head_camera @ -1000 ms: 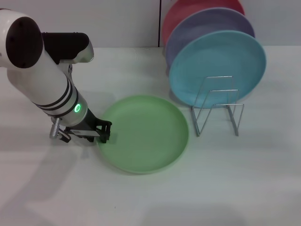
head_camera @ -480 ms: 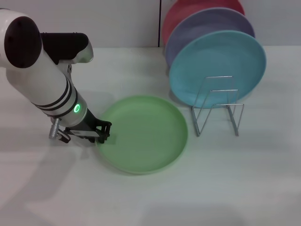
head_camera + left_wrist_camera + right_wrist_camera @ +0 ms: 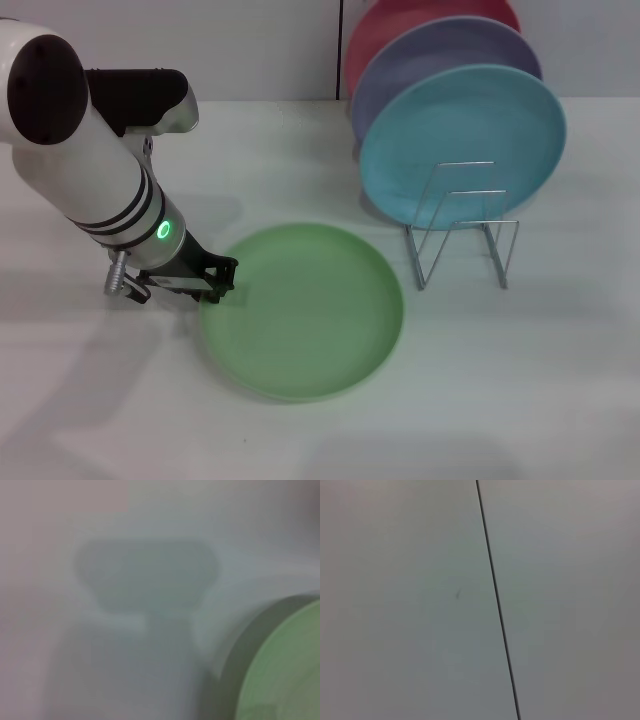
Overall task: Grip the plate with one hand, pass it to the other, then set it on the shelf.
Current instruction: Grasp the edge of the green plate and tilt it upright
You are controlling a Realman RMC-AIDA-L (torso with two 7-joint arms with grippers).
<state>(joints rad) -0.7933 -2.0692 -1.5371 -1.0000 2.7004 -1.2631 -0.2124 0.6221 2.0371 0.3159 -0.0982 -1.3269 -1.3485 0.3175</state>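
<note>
Four plates in all: the light green plate point(image 3: 303, 310) in front and to the left of the shelf point(image 3: 462, 222), with one turquoise point(image 3: 462, 140), one lavender point(image 3: 440, 62) and one red plate point(image 3: 400, 25) upright on it. The surface point(image 3: 520, 380) is white, a pale wall behind. The left hand point(image 3: 212, 281), reaching low from the left, is clamped on the green plate's left rim.

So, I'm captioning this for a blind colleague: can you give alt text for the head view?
The left gripper is at the left rim of a light green plate on a white table. To the right, a wire shelf holds turquoise, lavender and red plates standing upright.
</note>
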